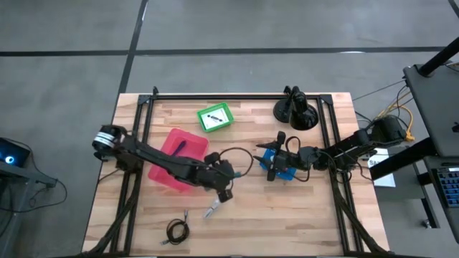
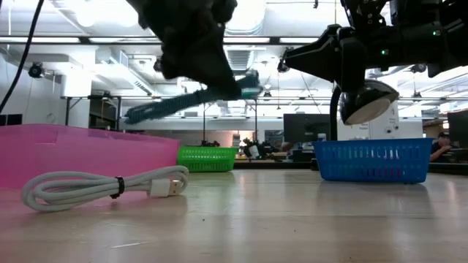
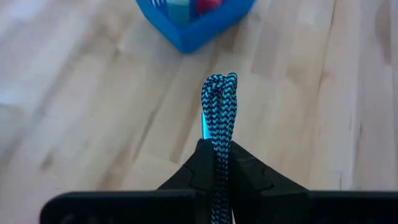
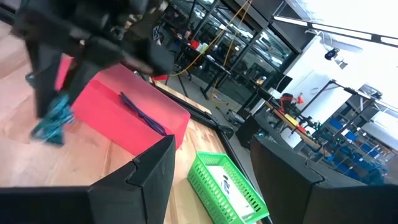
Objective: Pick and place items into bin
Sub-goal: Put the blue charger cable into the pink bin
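My left gripper (image 1: pixel 222 192) hovers over the middle of the table, shut on a teal-and-black braided cord bundle (image 3: pixel 219 99), which also shows raised in the low view as the teal bundle (image 2: pixel 190 98). My right gripper (image 1: pixel 276 163) is open above the blue bin (image 1: pixel 285 170), touching nothing. A pink bin (image 1: pixel 171 170) holds a dark purple bundled cord. The blue bin (image 3: pixel 186 31) holds a pale blue bit and a pink-red piece (image 3: pixel 208 5). A coiled cable (image 1: pixel 177 229) lies flat near the table's near edge. My left gripper pinches the braided cord bundle between its two fingers (image 3: pixel 193 171), several strands doubled together. The looped end (image 3: pixel 221 84) sticks out past the fingertips. The bundle is lifted clear of the table and lies roughly level, slightly tilted (image 2: pixel 153 109).
A green basket (image 1: pixel 215 117) with a white item stands toward the far edge, and a black stand (image 1: pixel 295 111) sits at the far right. The pale coiled cable (image 2: pixel 102 186) lies before the pink bin (image 2: pixel 80 150). Bare wood shows along the near right.
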Action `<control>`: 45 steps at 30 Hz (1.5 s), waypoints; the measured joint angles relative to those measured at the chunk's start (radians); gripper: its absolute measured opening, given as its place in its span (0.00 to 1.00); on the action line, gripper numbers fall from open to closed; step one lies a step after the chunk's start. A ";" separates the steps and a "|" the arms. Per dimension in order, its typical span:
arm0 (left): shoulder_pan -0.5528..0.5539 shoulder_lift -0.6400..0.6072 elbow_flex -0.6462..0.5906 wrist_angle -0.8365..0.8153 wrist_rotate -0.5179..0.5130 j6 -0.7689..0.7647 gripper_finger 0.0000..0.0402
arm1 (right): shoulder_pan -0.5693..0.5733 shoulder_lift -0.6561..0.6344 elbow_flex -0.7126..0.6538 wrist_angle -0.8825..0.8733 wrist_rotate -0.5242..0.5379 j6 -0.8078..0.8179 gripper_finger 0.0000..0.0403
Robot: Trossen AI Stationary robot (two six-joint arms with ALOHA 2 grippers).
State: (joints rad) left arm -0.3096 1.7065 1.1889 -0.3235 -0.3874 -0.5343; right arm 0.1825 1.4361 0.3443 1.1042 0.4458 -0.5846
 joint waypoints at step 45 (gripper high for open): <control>-0.066 -0.105 -0.243 0.013 -0.909 0.043 0.03 | 0.000 0.000 0.000 0.000 0.000 0.011 0.49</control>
State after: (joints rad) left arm -0.3752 1.6012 0.9455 -0.3106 -1.2961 -0.4916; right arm 0.1829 1.4361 0.3443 1.1038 0.4458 -0.5736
